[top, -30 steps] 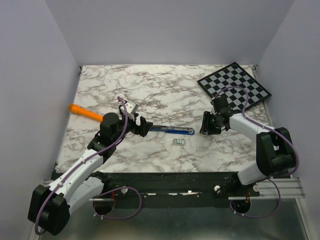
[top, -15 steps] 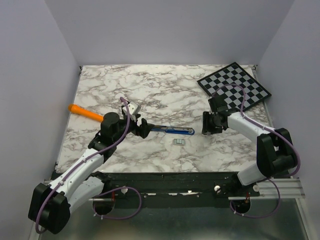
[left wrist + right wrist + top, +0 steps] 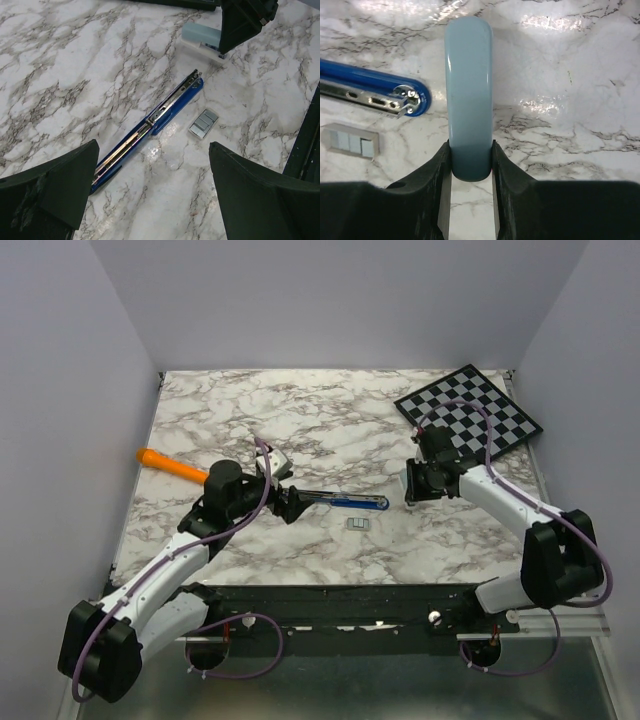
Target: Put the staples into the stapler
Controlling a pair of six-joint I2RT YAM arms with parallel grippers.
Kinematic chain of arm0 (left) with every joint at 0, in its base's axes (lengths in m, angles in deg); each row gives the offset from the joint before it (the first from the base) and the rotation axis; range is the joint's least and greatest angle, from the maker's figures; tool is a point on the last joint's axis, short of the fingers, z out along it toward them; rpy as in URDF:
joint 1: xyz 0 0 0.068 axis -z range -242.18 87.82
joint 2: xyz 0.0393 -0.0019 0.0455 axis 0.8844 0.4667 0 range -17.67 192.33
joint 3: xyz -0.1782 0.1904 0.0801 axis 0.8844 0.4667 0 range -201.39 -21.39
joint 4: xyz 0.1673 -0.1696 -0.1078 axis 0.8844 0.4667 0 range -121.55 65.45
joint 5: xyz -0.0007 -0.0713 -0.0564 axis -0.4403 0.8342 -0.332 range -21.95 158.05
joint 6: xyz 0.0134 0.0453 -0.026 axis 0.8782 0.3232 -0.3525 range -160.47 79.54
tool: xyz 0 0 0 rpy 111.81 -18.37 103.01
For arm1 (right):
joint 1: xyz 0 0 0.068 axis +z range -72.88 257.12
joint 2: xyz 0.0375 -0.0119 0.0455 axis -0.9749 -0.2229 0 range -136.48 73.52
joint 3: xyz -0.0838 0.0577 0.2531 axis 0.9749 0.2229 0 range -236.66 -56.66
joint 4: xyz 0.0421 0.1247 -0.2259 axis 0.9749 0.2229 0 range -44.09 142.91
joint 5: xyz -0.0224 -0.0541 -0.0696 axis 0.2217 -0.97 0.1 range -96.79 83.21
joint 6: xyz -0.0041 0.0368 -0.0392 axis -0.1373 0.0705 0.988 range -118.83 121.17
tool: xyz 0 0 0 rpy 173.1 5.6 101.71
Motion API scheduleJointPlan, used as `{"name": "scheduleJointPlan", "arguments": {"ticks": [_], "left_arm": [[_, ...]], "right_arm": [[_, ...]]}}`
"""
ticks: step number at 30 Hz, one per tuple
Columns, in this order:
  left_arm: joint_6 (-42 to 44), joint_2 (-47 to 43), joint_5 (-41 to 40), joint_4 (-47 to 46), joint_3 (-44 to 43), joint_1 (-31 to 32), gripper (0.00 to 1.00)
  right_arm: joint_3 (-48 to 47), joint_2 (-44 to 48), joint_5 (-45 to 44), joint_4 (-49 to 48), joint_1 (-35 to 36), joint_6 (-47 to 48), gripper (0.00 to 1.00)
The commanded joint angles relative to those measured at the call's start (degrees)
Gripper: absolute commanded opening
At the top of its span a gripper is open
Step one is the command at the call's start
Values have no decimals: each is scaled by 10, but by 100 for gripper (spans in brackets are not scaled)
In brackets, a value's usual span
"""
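Observation:
The stapler's dark blue base lies flat on the marble with its silvery channel facing up. Its light blue top sits apart from the base's right end, and my right gripper is shut on the top's near end, with a finger pressed against each side. The staples are small grey blocks lying just in front of the base, also seen in the left wrist view. My left gripper hovers over the base's left end, wide open and holding nothing.
An orange pen-like stick lies at the left, behind my left arm. A checkerboard sits at the back right corner, behind my right arm. Grey walls enclose the table on three sides.
My right gripper has closed onto the light blue top and risen slightly. The left arm has moved right and forward along the stapler's base, still open.

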Motion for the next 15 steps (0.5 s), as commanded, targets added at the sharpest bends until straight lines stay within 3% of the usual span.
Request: {"name": "scheduleJointPlan", "arguments": {"ticks": [1,9,15], "left_arm": [[53,6,46,21,-38,4,99],[60,-27,28,21,-39,4,99],[78,-102,-2,54,-32,4,99]], "right_arm": [[-7,67,31,13,24,42,4],[-14,133,122,-4,124,147,4],[-49,40,154,-30,233,175,4]]}}
